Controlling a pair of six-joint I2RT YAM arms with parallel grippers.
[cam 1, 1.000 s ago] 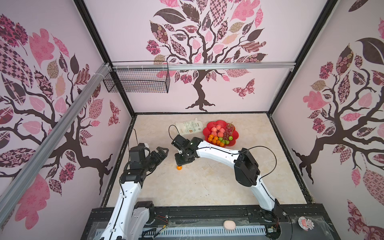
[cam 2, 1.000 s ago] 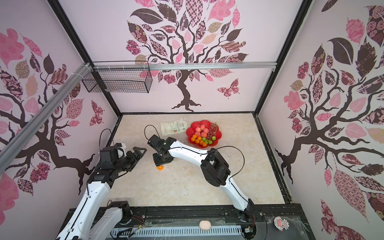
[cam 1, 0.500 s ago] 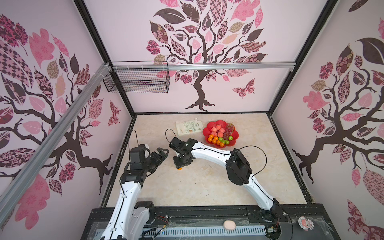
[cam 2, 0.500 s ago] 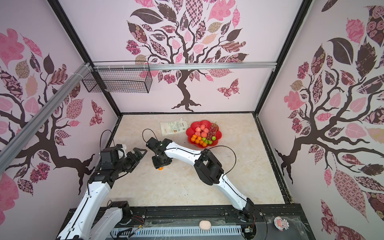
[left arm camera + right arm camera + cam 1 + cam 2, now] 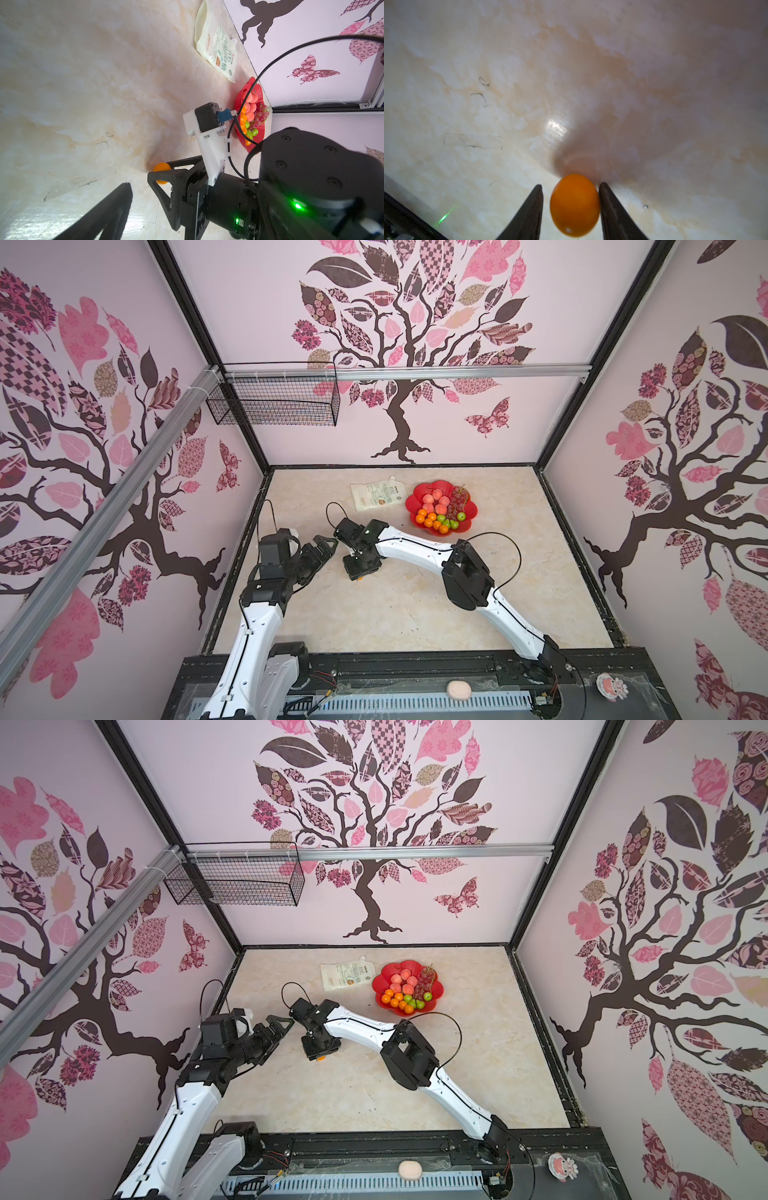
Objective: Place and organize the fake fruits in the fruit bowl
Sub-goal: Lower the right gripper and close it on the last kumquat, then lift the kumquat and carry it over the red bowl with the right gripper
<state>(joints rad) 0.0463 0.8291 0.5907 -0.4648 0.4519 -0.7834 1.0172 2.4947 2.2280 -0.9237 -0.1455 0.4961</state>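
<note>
A loose orange tangerine (image 5: 575, 205) lies on the marble table between the fingers of my right gripper (image 5: 570, 184). The gripper is open: one finger touches the fruit and a narrow gap shows at the other. In both top views only a sliver of the tangerine (image 5: 360, 578) (image 5: 320, 1058) peeks from under the right gripper (image 5: 358, 570). The red fruit bowl (image 5: 469, 512) (image 5: 384, 979) at the back holds peaches, grapes, tangerines and green fruits. My left gripper (image 5: 328, 543) hovers open and empty just left of the right one; one of its fingers (image 5: 116, 207) shows in the left wrist view.
A white printed pouch (image 5: 376, 497) lies flat left of the bowl. A black wire basket (image 5: 274, 404) hangs on the back left rail. The right arm's forearm (image 5: 415, 545) stretches between the bowl and the tangerine. A pale pink lump (image 5: 458, 689) sits on the front ledge.
My right gripper has moved toward the front and down over the tangerine, which now sits between its fingers. The left arm has barely moved.
</note>
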